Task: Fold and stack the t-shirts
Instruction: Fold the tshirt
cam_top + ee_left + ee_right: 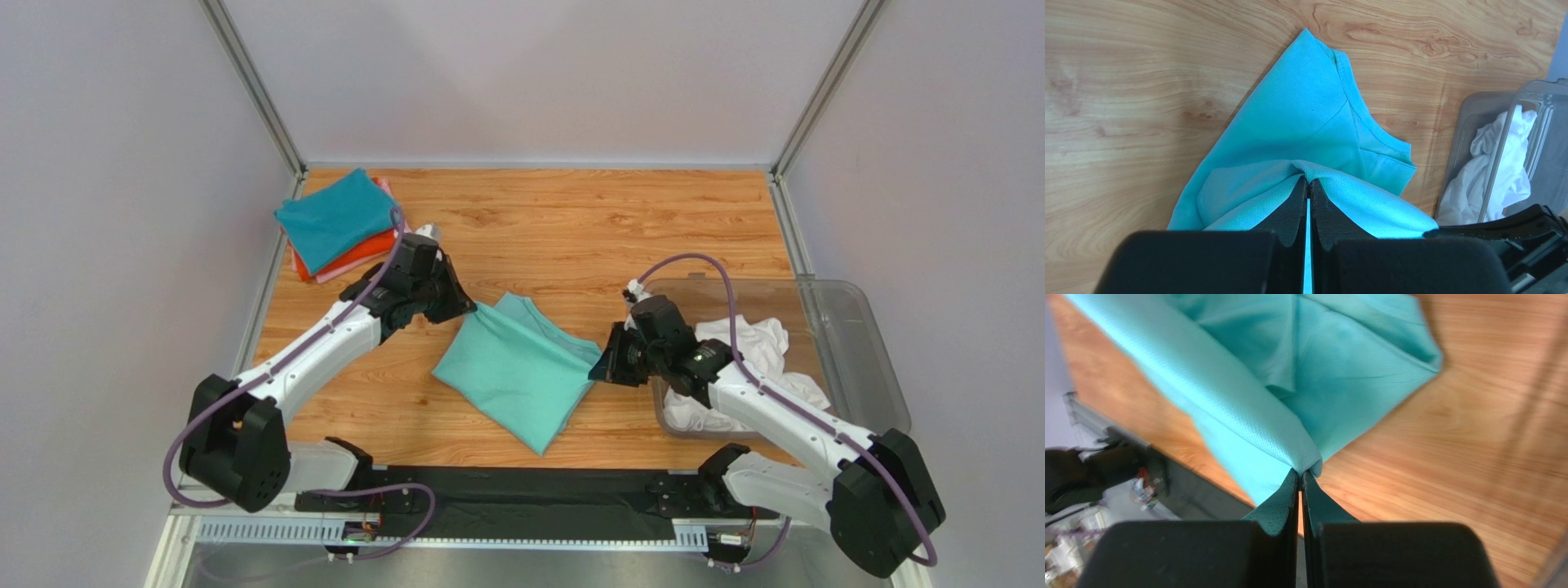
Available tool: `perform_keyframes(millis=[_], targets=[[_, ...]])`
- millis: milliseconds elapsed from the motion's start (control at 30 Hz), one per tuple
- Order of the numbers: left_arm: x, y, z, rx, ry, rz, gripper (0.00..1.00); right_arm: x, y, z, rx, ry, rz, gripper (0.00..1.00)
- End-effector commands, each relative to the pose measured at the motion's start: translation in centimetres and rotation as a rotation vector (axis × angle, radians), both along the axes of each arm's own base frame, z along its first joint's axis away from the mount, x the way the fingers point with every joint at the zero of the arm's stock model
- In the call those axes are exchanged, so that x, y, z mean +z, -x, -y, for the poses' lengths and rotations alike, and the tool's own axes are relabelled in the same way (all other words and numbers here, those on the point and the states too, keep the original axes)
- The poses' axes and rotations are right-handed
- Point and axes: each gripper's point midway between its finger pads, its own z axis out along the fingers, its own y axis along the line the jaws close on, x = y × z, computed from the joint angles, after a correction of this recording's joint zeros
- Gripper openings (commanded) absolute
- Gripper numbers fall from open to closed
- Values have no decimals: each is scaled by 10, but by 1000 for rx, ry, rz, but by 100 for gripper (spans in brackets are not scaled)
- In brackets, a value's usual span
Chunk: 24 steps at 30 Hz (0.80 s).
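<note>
A mint-green t-shirt (521, 368) lies partly folded in the middle of the wooden table. My left gripper (464, 309) is shut on its far left corner (1306, 177). My right gripper (597, 368) is shut on its right corner (1306, 467), and the cloth is lifted and stretched between them. A folded stack sits at the far left: a teal-blue shirt (334, 218) on top, an orange-red shirt (356, 254) under it and a pink edge (385, 190) showing. A white shirt (754, 349) lies crumpled in the bin; it also shows in the left wrist view (1496, 165).
A clear plastic bin (859, 331) stands at the right edge of the table, close behind my right arm. A black strip (515, 490) runs along the near edge between the arm bases. Grey walls and metal frame posts enclose the table.
</note>
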Motion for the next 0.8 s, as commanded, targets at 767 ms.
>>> perform_keyframes(millis=[767], targets=[[-107, -78, 31, -35, -224, -199, 0, -78, -85, 54, -218, 536, 41, 0]])
